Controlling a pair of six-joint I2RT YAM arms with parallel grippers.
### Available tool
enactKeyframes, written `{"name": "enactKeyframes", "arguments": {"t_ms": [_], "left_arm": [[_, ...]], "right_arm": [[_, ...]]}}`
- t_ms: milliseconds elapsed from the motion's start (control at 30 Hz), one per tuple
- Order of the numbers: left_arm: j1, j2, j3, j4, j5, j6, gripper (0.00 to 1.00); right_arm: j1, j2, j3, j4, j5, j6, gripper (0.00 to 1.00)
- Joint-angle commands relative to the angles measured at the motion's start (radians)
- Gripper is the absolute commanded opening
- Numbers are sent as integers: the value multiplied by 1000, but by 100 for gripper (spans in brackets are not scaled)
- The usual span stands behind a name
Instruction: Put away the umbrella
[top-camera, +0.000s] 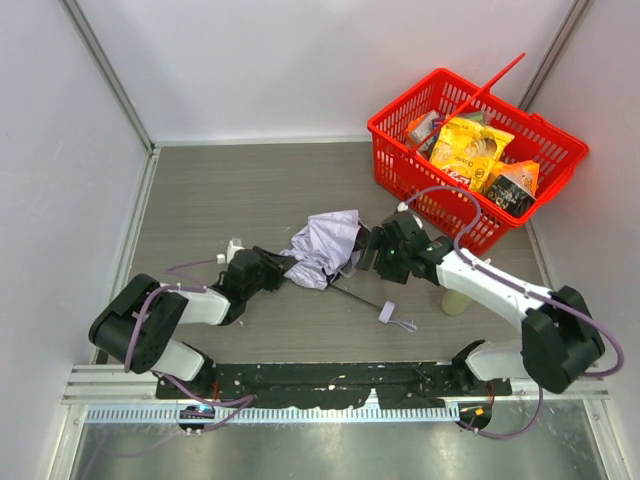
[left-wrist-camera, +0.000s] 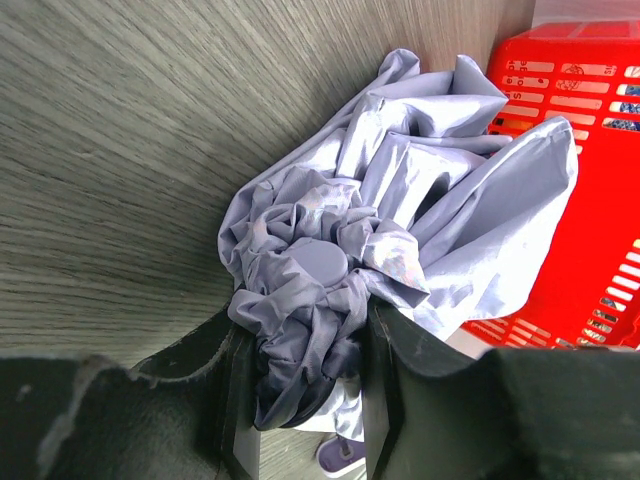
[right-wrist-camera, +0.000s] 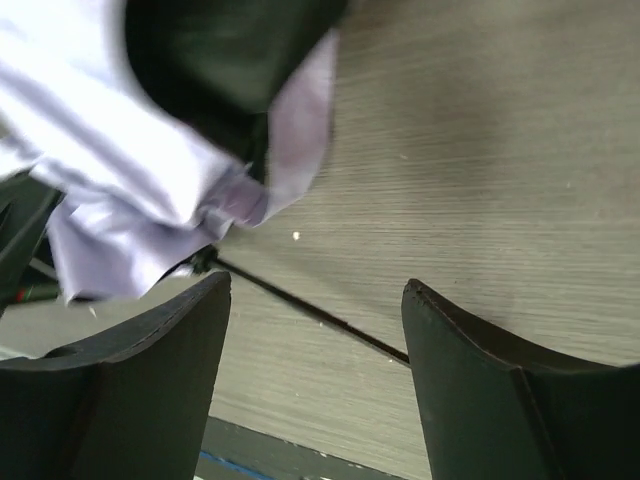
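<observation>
The umbrella (top-camera: 325, 245) lies crumpled mid-table, pale lavender fabric bunched up. Its thin black shaft (top-camera: 358, 296) runs out to the small handle (top-camera: 388, 312) with a loop strap. My left gripper (top-camera: 275, 270) holds the left end of the bundle. In the left wrist view its fingers (left-wrist-camera: 385, 380) are pressed onto a wad of umbrella (left-wrist-camera: 400, 200) fabric. My right gripper (top-camera: 370, 250) sits at the fabric's right edge. It stands open (right-wrist-camera: 315, 300) above the shaft (right-wrist-camera: 310, 310), holding nothing, with umbrella fabric (right-wrist-camera: 120, 190) to its upper left.
A red basket (top-camera: 475, 150) full of snack packets stands at the back right, its handle raised; it also fills the right of the left wrist view (left-wrist-camera: 590, 90). A pale cylinder (top-camera: 457, 300) rests under the right forearm. White walls enclose the table on three sides.
</observation>
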Motion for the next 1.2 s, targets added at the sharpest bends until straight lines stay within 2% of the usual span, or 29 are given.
{"name": "enactKeyframes", "arguments": {"t_ms": [0,67,200,267,400,467,567,767,867,1000,1033,1167], "left_arm": [[-3,25,-30,-85,18,91,0],[-3,32,-36,-62,27,83,0],[-11,29,-43,-57,26,80,0],[-9,26,-46,-54,29,75,0],[-9,3,-52,-63,27,72,0],[-9,-21,-50,-88,18,77,0],[-9,-55,-53,-138,0,83,0],[-9,-89,-55,-220,-10,86,0],[-9,-87,-66,-204,-4,81,0],[-9,-92,-67,-200,19,83,0],[-9,-95,-69,-206,21,84,0],[-9,-127,-81,-230,15,84,0]], "right_arm": [[-7,81,-2,138,32,300,73],[-7,130,16,137,49,329,72],[-2,242,19,238,-12,395,67],[11,289,12,258,47,440,65],[53,302,-41,293,127,526,52],[74,282,-57,290,184,547,40],[85,217,-94,301,283,544,1],[93,-14,-47,227,417,314,1],[93,-108,-45,259,414,243,1],[93,-99,-10,393,350,52,1],[93,-70,8,426,348,-46,1],[91,72,208,389,336,-296,1]]}}
